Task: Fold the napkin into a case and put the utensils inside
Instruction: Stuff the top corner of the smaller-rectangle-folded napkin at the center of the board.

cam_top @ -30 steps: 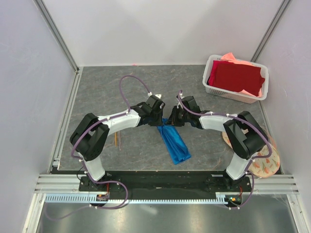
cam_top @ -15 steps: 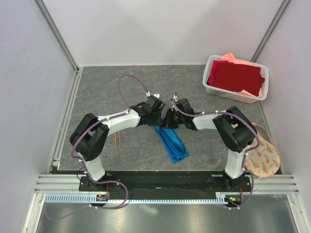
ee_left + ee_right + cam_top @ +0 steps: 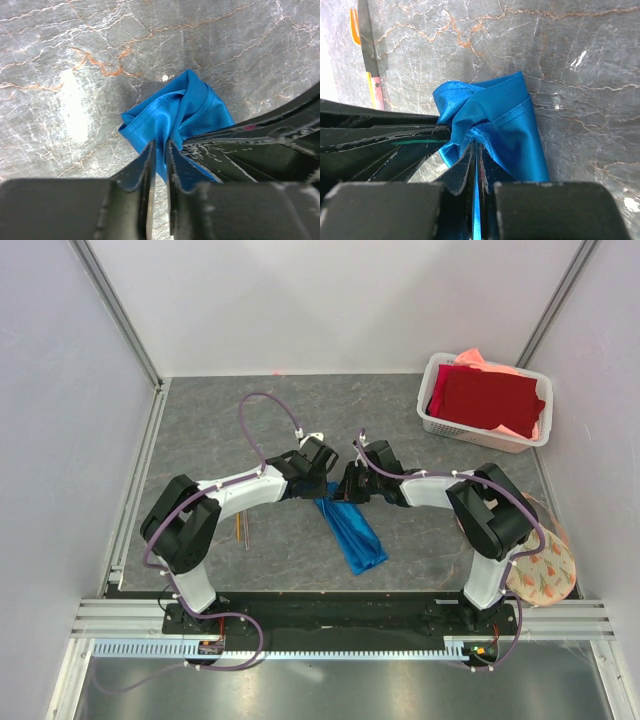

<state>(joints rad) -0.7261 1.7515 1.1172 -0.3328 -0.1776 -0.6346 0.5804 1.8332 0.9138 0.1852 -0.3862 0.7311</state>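
Both pincers meet at centre frame in the top view; the left gripper (image 3: 159,150) is squeezed almost closed on the bunched upper end of the napkin (image 3: 356,536); the right gripper (image 3: 476,150) clamps the same bunch; the utensils (image 3: 243,527) lie well left of the cloth.

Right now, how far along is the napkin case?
Done: the napkin is gathered into a narrow, bunched strip, not a tidy pouch. In hand: the left gripper and right gripper are both shut on its far end, close together. Left: fold it into a pouch, then pick up the utensils, which lie on the table, apart from the cloth.
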